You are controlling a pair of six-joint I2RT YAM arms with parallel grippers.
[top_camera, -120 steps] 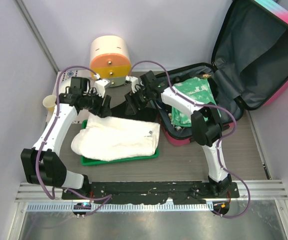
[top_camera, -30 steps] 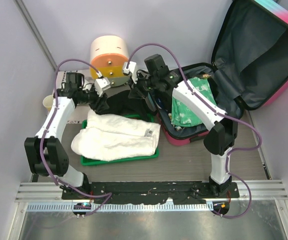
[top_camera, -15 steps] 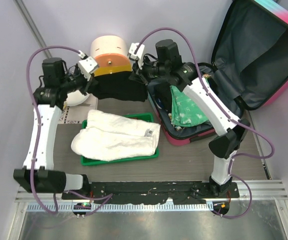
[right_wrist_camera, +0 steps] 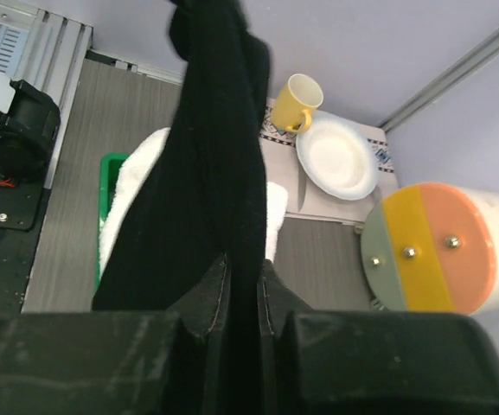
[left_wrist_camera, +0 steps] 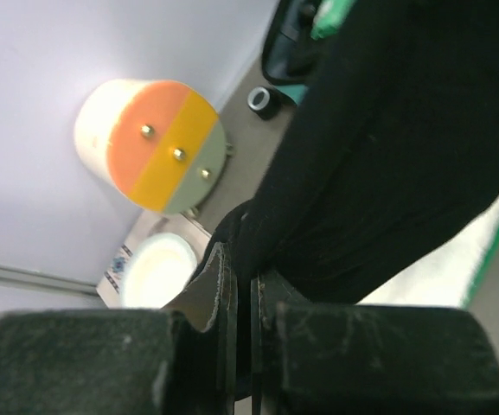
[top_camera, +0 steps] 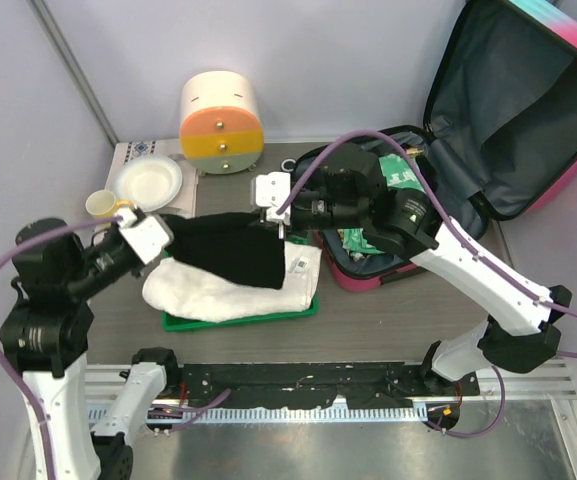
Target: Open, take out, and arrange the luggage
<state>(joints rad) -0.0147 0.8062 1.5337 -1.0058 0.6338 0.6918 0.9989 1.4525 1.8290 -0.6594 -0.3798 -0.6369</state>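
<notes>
The luggage stands open at the back right, its pink and turquoise lid raised and showing dark grey lining. A green garment lies in its base, partly hidden by my right arm. Between my two grippers hangs a black garment, stretched out above the white towel. My left gripper is shut on the garment's left end. My right gripper is shut on the right end.
The white towel lies on a green tray near the front. A round cream-and-orange drawer box stands at the back. A white plate and yellow cup sit on a mat at left.
Both arms have carried the black garment from in front of the drawer box toward the near side, to above the white towel. The left arm has swung out to the left and up.
</notes>
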